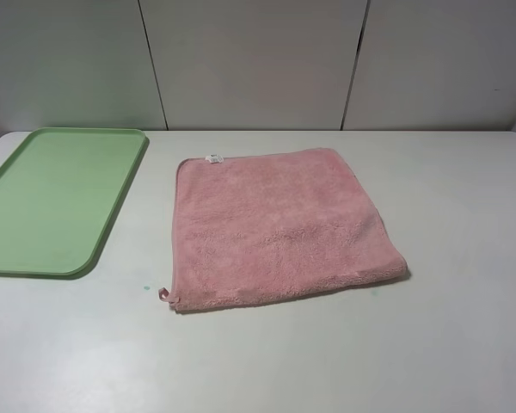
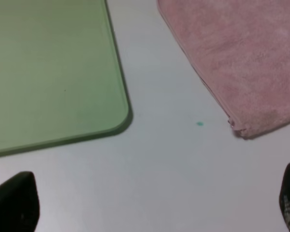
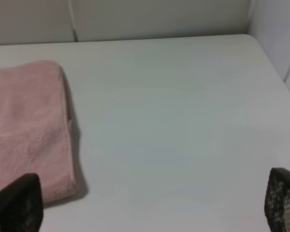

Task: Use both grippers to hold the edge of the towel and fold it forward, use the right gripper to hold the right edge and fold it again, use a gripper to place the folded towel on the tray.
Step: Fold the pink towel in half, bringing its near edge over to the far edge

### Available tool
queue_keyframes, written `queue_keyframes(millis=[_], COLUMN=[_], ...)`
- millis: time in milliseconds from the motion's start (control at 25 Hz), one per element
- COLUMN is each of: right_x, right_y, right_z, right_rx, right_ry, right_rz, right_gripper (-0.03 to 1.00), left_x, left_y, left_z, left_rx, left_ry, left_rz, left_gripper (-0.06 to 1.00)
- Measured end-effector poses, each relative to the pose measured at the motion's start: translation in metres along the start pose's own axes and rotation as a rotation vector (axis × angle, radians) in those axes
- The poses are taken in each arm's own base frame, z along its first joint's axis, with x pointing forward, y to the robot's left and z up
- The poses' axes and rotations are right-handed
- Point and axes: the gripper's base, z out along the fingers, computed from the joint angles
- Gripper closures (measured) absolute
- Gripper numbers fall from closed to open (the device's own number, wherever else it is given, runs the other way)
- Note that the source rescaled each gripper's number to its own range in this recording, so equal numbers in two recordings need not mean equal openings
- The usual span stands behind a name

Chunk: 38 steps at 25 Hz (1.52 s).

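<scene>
Towel (image 1: 279, 225) is lying flat at mid-table, with the tray (image 1: 52, 198) sitting just beside it along the left edge. Left gripper (image 2: 152, 205) is hovering, fingers spread wide, just short of the near-left corner (image 2: 239, 128). Right gripper (image 3: 150, 208), equally wide apart, is hanging off the near-right corner (image 3: 67, 188), so both are facing a forward reach.

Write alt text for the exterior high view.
A square pink towel lies spread on a white table, a white label at its far edge. A light-green tray sits apart to its left. No robot arm is in view.
</scene>
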Motion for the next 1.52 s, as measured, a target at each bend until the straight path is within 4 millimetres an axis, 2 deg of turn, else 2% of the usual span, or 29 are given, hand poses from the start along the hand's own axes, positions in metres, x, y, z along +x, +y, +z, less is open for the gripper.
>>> queue_keyframes(millis=[240, 480, 720, 880, 1120, 1520], right_x=[-0.008, -0.039, -0.072, -0.087, -0.097, -0.097], right_y=[0.006, 0.010, 0.015, 0.022, 0.035, 0.056], right_z=[-0.004, -0.004, 0.010, 0.023, 0.039, 0.075], right_rx=[-0.065, -0.170, -0.264, -0.338, -0.447, -0.601], right_ry=[-0.012, 0.023, 0.123, 0.181, 0.243, 0.311], right_rz=[-0.013, -0.083, -0.216, -0.304, -0.458, -0.890], right_gripper=[-0.03, -0.03, -0.03, -0.03, -0.03, -0.03], left_x=[-0.007, -0.023, -0.041, -0.049, -0.053, -0.054], left_y=[-0.001, -0.002, -0.005, -0.008, -0.013, -0.033], left_z=[0.005, 0.008, 0.013, 0.026, 0.050, 0.079], left_rx=[0.024, 0.093, 0.185, 0.243, 0.273, 0.322], left_ry=[0.071, 0.122, 0.172, 0.246, 0.374, 0.490], left_rz=[0.025, 0.091, 0.193, 0.272, 0.440, 0.733], left_gripper=[-0.06, -0.06, -0.06, -0.06, -0.06, -0.06])
